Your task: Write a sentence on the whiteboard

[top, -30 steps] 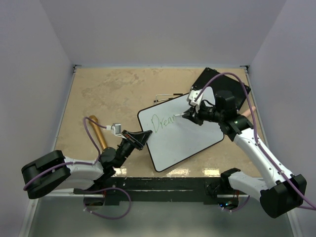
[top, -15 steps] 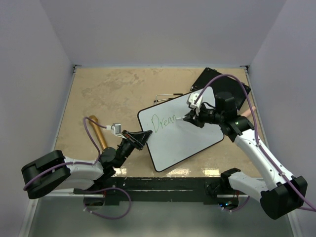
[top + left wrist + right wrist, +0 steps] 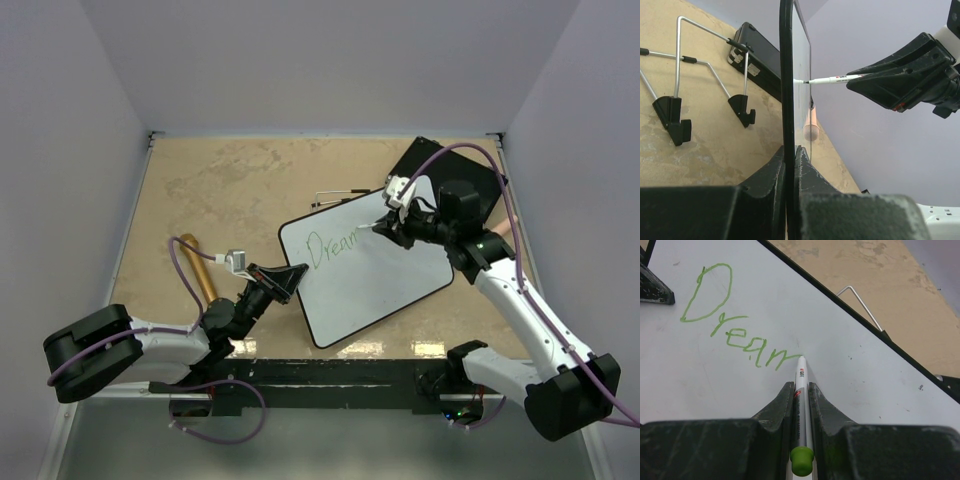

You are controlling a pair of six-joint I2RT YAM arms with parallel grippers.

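The whiteboard [image 3: 385, 285] lies tilted across the middle of the table, with "Dream" [image 3: 735, 335] written on it in green. My left gripper [image 3: 290, 278] is shut on its near-left edge, and the black frame [image 3: 786, 75] runs up between the jaws [image 3: 790, 150]. My right gripper [image 3: 392, 228] is shut on a white marker [image 3: 801, 390] with a green end cap. The marker's tip [image 3: 807, 81] touches the board at the end of the last letter. The right wrist view shows the gripper [image 3: 800, 386] clamping the marker's barrel.
A black case [image 3: 482, 182] lies at the back right, partly under the whiteboard. A wire stand [image 3: 335, 195] [image 3: 710, 65] rests behind the whiteboard. A gold cylinder [image 3: 200, 270] lies at the left near my left arm. A pinkish object [image 3: 505, 222] sits by the right wall.
My right gripper has shifted the marker slightly back at the end of the word. The left gripper and the whiteboard have not moved.
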